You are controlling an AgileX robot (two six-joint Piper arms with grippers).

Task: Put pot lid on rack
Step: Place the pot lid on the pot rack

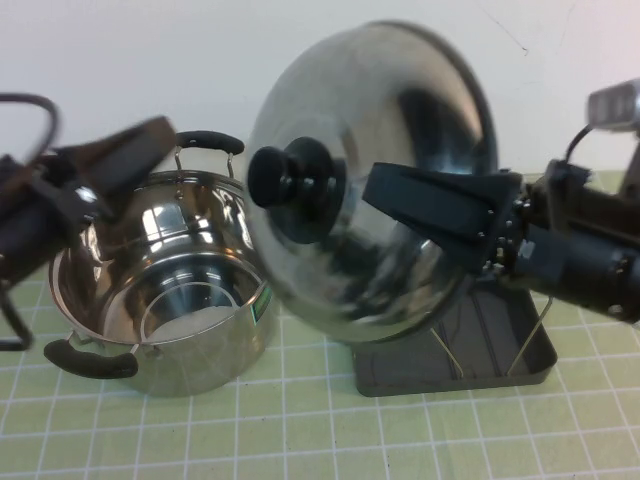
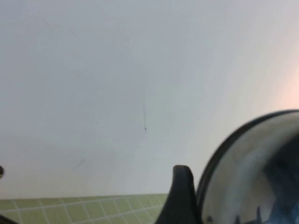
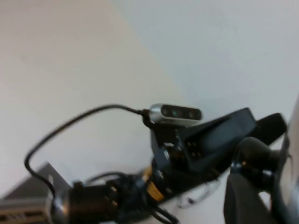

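The pot lid (image 1: 400, 120), shiny steel with a black knob (image 1: 295, 175), stands on edge in the air, knob side facing the pot, its lower rim just above the rack (image 1: 500, 360). The rack is a dark grey tray with wire loops, right of centre. My right gripper (image 1: 405, 200) reaches in from the right and is shut on the lid's rim. In the right wrist view one finger (image 3: 240, 200) lies against the lid (image 3: 292, 177) below the knob (image 3: 254, 151). My left gripper (image 1: 120, 175) is open and empty, above the pot's far left rim.
A deep steel pot (image 1: 170, 290) with two black handles stands uncovered left of the rack on the green grid mat (image 1: 300, 430). The white wall is close behind. The left wrist view shows one fingertip (image 2: 180, 196) and the lid's edge (image 2: 252, 177).
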